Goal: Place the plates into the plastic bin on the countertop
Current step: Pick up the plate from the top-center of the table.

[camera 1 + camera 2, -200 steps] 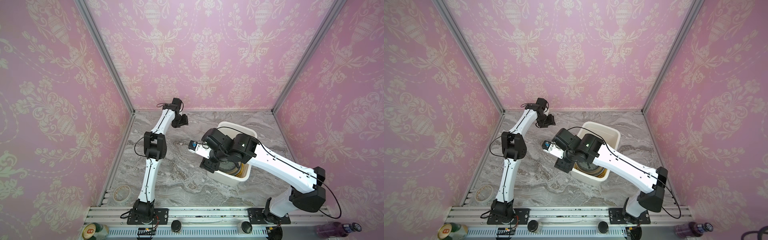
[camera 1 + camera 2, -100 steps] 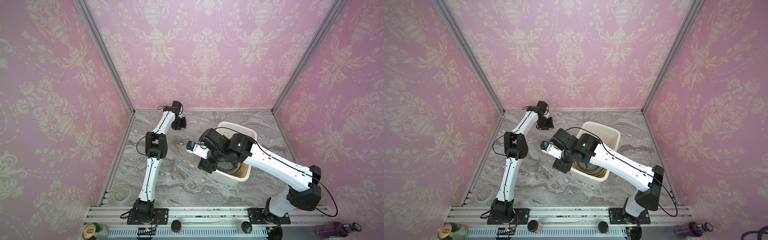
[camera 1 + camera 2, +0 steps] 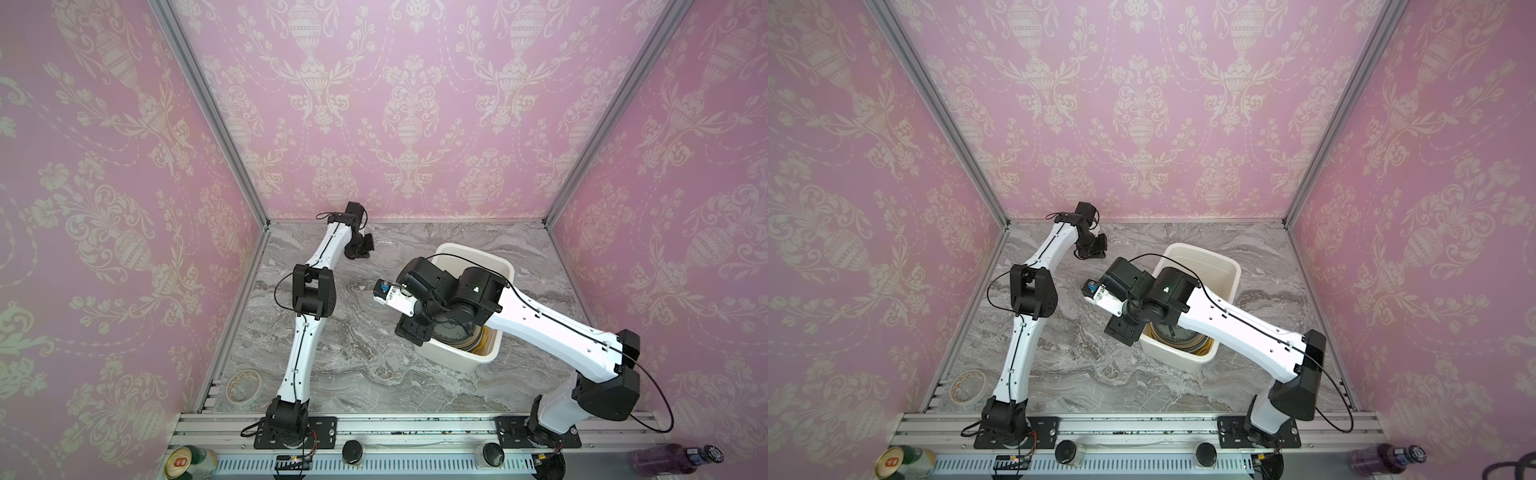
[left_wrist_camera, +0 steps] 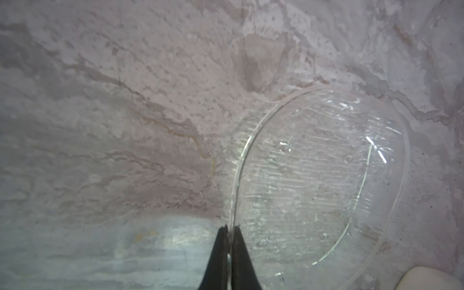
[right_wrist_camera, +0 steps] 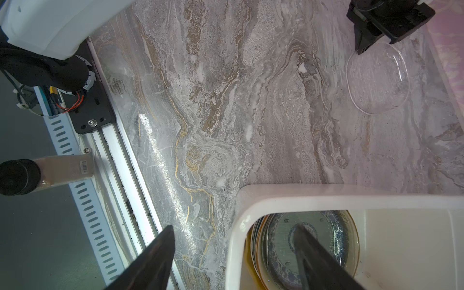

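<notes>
1. Glass first: we see a clear glass plate (image 4: pixel 321 188) (image 5: pixel 376 80) with the grey marble-patterned worktop (image 3: pixel 365 353) showing through it. It is apart from the plastic bin (image 3: pixel 453 358), off the bin's far corner on the left arm's side. In a top view it shows only as a faint outline (image 3: pixel 387 254).
2. We find the left tool (image 4: pixel 230 229) (image 5: pixel 364 47) clenched on that plate's rim. In the left wrist view its two black fingers (image 4: pixel 221 251) are pinched together with the thin glass edge caught between them. We cannot tell whether the plate is lifted clear of the worktop at all.
3. The bin, a deep white tub with rounded corners (image 3: pixel 1234 266) (image 5: pixel 326 195), stands on the worktop. Inside it a stack of plates (image 3: pixel 457 337) (image 5: pixel 276 241) lies at the end nearer the robot's bases. The uppermost one looks like amber-tinged glass over a teal patterned plate, and yellow and pale edges show beneath. We cannot count the plates from these views.
4. The right tool (image 5: pixel 233 227) hangs over the bin's near corner on the left arm's side, released and grasping nothing, with its jaws spread wide. One finger (image 5: pixel 316 256) is above the stack inside the bin — the other (image 5: pixel 155 256) is outside the bin's wall, over bare worktop.
5. A roll of tape (image 3: pixel 243 385) lies well apart from the bin, out past its near end on the left arm's side.
</notes>
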